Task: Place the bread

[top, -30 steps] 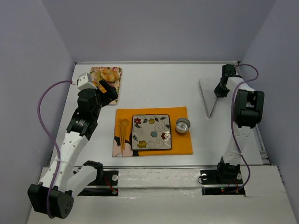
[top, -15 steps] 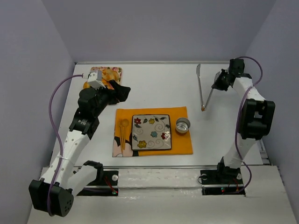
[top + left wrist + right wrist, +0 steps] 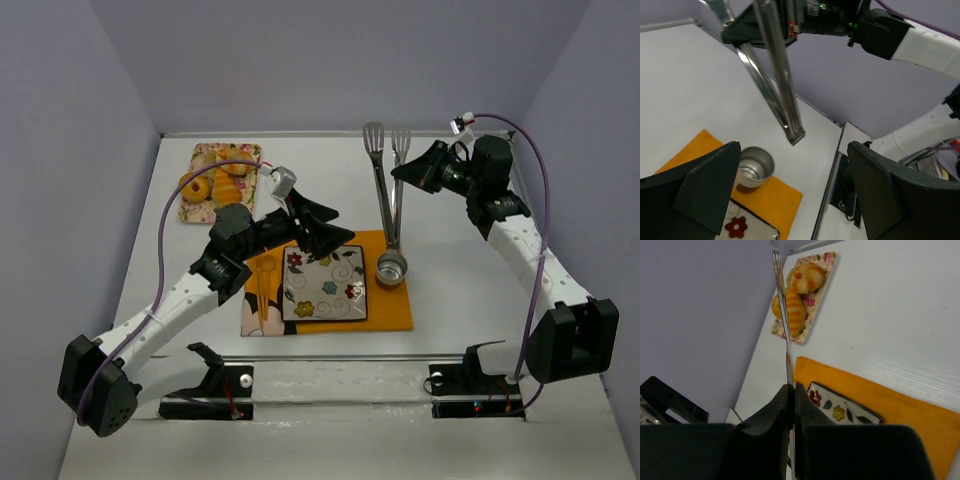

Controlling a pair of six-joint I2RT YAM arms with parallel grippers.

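The bread (image 3: pixel 232 188), a striped golden-orange roll, lies on the floral tray (image 3: pixel 208 153) at the back left; it also shows in the right wrist view (image 3: pixel 796 313). My left gripper (image 3: pixel 335 226) is open and empty above the square flowered plate's (image 3: pixel 324 284) back edge; its wide-apart fingers (image 3: pixel 700 192) frame the left wrist view. My right gripper (image 3: pixel 408 172) is shut on metal tongs (image 3: pixel 384 190), which hang over the table middle with their handle end near the metal cup. In the right wrist view the gripper (image 3: pixel 791 388) clamps the tongs (image 3: pixel 781 300).
A ring bun (image 3: pixel 195 187) and a swirled bun (image 3: pixel 236 166) share the tray. The plate sits on an orange mat (image 3: pixel 388 308) with a yellow spoon (image 3: pixel 264 280) and a metal cup (image 3: pixel 391 268), which also shows in the left wrist view (image 3: pixel 756 167).
My left arm swung from the bread tray rightwards to over the plate, jaws open. My right arm carried the tongs from the back right leftwards to above the cup.
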